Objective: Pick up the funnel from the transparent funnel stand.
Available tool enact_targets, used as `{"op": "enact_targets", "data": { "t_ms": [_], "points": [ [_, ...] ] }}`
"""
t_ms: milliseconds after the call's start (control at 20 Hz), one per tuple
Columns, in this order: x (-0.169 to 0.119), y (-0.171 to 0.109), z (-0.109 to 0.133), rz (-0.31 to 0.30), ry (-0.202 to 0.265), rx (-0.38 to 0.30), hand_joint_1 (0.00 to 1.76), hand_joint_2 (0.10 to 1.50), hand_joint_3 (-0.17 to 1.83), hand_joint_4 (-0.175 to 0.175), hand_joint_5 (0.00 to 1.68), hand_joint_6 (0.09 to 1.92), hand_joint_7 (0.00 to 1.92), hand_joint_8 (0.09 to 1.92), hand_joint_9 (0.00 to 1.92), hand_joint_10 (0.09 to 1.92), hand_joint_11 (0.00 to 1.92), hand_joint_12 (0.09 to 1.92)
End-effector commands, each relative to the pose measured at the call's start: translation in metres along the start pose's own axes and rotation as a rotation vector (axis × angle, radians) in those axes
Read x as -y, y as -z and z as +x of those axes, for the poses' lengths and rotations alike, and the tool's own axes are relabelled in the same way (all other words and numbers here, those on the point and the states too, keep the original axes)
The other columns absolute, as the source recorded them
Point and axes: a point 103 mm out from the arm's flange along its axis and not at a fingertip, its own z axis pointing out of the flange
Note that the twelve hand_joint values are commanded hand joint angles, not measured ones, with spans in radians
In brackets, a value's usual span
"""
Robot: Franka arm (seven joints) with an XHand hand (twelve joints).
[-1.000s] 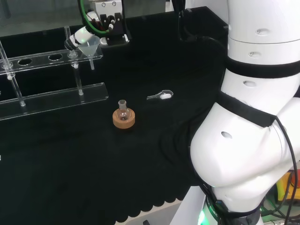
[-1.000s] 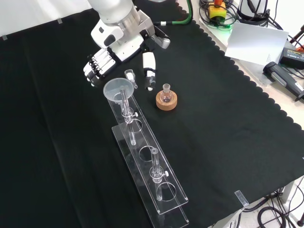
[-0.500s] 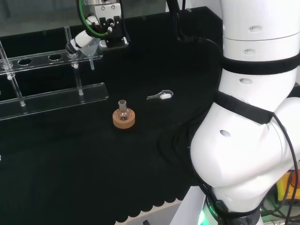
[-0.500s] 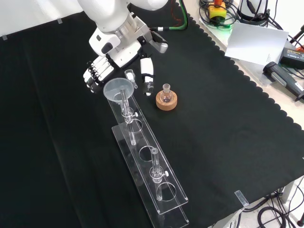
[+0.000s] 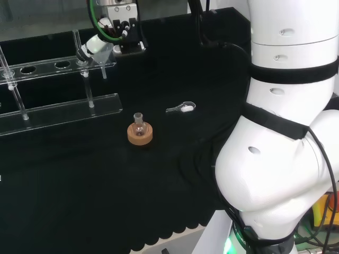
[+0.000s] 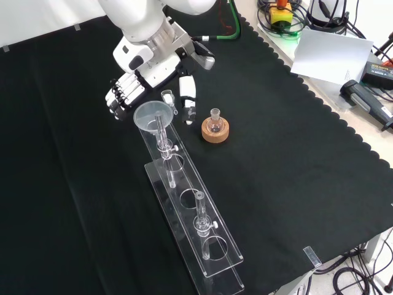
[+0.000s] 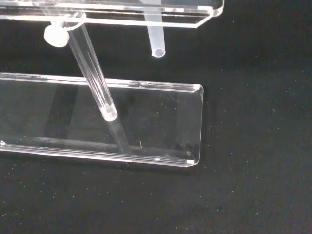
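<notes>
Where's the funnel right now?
In the front view the funnel sits in the end hole of the clear stand nearest the robot hand, left of the cork-ringed flask.
</notes>
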Motion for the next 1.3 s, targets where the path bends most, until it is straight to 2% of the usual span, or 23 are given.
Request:
{"op": "enact_targets", "data": {
  "t_ms": [50,300,800,850,900,1100,1300],
  "points": [
    [-0.003,0.002,-0.001,0.003,0.004,0.002,0.39,0.65,0.05,-0.078,0.0,0.09,0.01,0.09,0.0,0.09,0.0,0.09],
    [-0.008,0.001,0.0,0.011,0.008,0.009,0.39,0.65,0.04,-0.104,0.0,0.09,0.04,0.09,0.0,0.09,0.0,0.09],
    [-0.005,0.004,-0.007,0.077,0.019,0.003,0.38,0.66,0.04,-0.107,0.0,0.09,0.09,0.09,0.02,0.09,0.0,0.09],
    [0.005,0.027,-0.006,0.078,0.02,0.002,0.38,0.66,0.04,-0.107,0.0,0.09,0.09,0.09,0.02,0.09,0.0,0.09],
    [0.008,0.034,-0.006,0.078,0.021,0.003,0.38,0.66,0.04,-0.106,0.0,0.09,0.1,0.09,0.02,0.09,0.0,0.09],
    [0.007,0.033,-0.011,0.08,-0.004,0.007,0.38,0.66,0.04,-0.106,0.0,0.09,0.11,0.09,0.03,0.09,0.0,0.09],
    [0.004,0.023,-0.015,0.087,0.019,-0.021,0.38,0.66,0.04,-0.105,0.0,0.09,0.13,0.09,0.05,0.09,0.0,0.09]
  ]
}}
